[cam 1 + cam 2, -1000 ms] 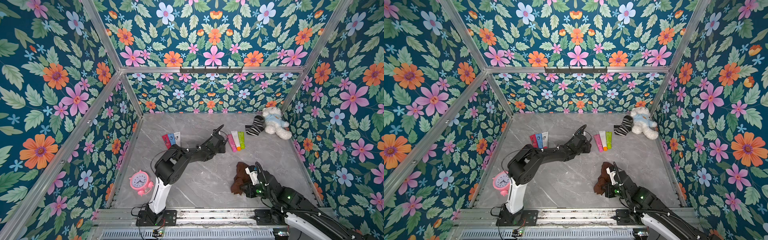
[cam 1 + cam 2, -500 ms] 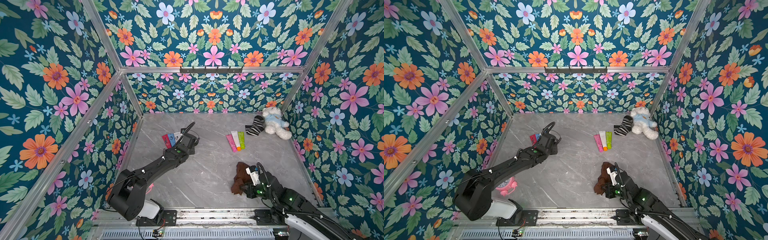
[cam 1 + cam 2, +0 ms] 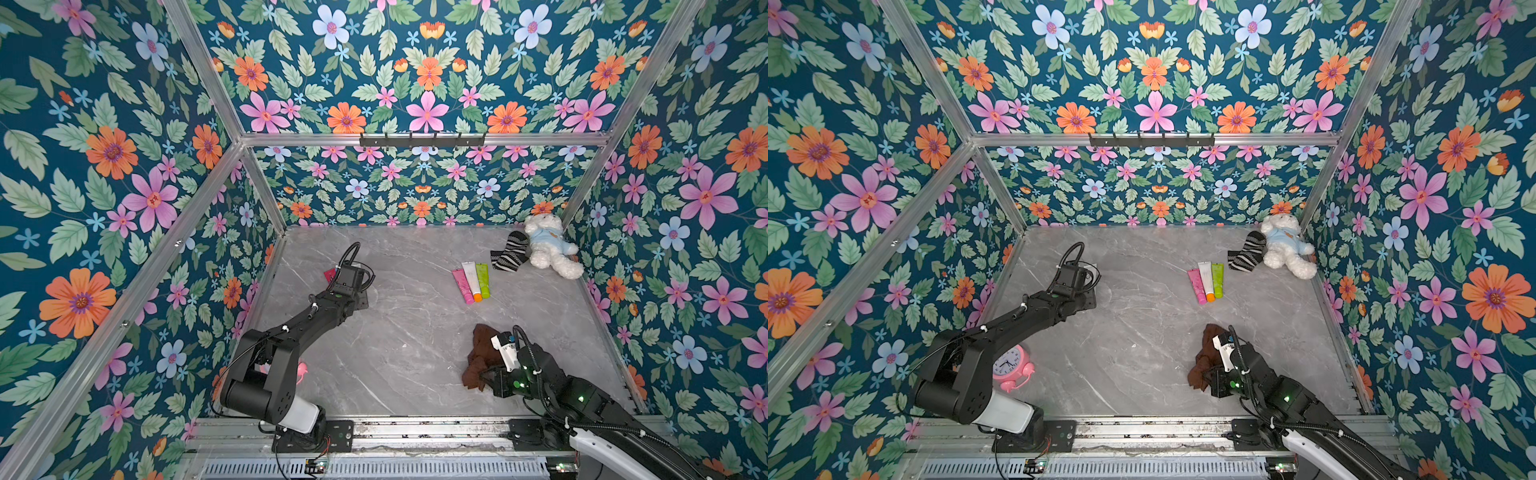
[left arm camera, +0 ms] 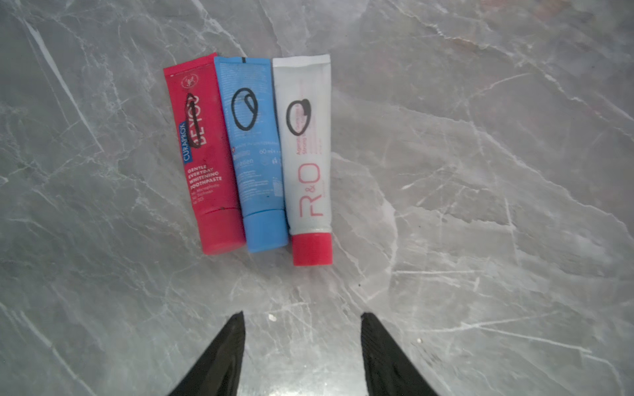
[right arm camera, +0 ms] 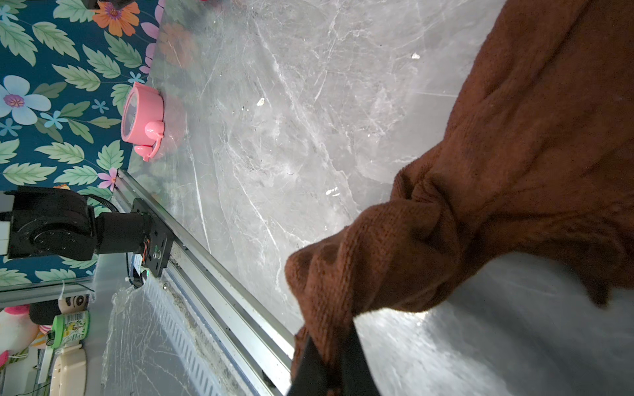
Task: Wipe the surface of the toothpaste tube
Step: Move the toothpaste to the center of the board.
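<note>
Three toothpaste tubes lie side by side in the left wrist view: a red one (image 4: 209,154), a blue one (image 4: 255,154) and a white one with a red cap (image 4: 307,154), each with a black marker scribble. My left gripper (image 4: 302,313) hangs open just short of their caps, with nothing between its fingers. In a top view the left arm (image 3: 332,303) covers these tubes except a red corner (image 3: 329,274). Another set of tubes, pink, white and green (image 3: 471,280), lies at mid right. My right gripper (image 5: 329,346) is shut on a brown cloth (image 5: 480,171), bunched near the front right (image 3: 482,357).
A pink alarm clock (image 3: 1011,368) stands at the front left by the left arm's base. A white plush bear (image 3: 548,249) and a striped sock (image 3: 509,251) lie in the back right corner. Flowered walls close three sides; a metal rail (image 3: 415,428) runs along the front.
The left arm has swung from beside the pink, white and green tubes leftward to the red, blue and white tubes. The right arm and cloth have stayed put.
</note>
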Robot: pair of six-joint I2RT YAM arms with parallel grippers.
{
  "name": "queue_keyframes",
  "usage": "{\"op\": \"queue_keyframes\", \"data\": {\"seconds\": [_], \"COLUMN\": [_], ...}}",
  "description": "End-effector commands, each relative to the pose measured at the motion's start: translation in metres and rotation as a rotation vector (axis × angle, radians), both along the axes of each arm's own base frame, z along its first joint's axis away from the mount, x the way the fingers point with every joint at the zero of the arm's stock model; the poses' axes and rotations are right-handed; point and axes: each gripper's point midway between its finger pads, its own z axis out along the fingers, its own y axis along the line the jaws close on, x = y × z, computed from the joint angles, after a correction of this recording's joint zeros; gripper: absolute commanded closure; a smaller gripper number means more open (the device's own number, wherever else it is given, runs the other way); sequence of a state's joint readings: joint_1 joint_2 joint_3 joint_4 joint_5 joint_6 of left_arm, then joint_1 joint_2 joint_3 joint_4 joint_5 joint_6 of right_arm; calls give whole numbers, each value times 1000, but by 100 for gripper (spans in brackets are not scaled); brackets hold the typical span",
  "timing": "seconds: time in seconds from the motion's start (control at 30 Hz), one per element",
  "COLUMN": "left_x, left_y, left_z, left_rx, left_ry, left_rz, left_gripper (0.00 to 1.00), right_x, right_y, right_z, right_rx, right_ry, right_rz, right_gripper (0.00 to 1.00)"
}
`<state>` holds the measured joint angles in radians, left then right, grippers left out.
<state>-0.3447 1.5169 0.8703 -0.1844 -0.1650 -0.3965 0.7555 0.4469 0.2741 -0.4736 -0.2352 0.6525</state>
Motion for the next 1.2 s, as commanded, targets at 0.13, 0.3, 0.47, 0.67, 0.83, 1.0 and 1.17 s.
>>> {"op": "queue_keyframes", "data": {"seconds": [0.13, 0.3, 0.47, 0.67, 0.83, 1.0, 1.17], "left_x": [22, 34, 38, 41, 43, 43, 39], "left_y": [-7, -16, -10, -13, -15, -16, -19], "left_z": [-1, -15, -32, -43, -52, -60, -58], "left_rx": [-30, -73, -52, -52, -51, -48, -50], "left_ry": [-19, 4, 32, 54, 71, 87, 92], "left_rz": [-41, -65, -49, -61, -67, -71, -96], "left_gripper": [54, 56, 56, 56, 64, 76, 87], "right_x": [-1, -1, -1, -1, -1, 0, 0], "right_y": [1, 2, 2, 2, 2, 2, 1], "right_z": [0, -1, -1, 0, 0, 0, -1], "right_rx": [6, 3, 3, 3, 3, 2, -3], "right_ry": [5, 10, 10, 8, 8, 8, 10], "right_rz": [6, 6, 8, 7, 8, 6, 3], "right_gripper": [100, 100, 100, 100, 100, 100, 100]}}
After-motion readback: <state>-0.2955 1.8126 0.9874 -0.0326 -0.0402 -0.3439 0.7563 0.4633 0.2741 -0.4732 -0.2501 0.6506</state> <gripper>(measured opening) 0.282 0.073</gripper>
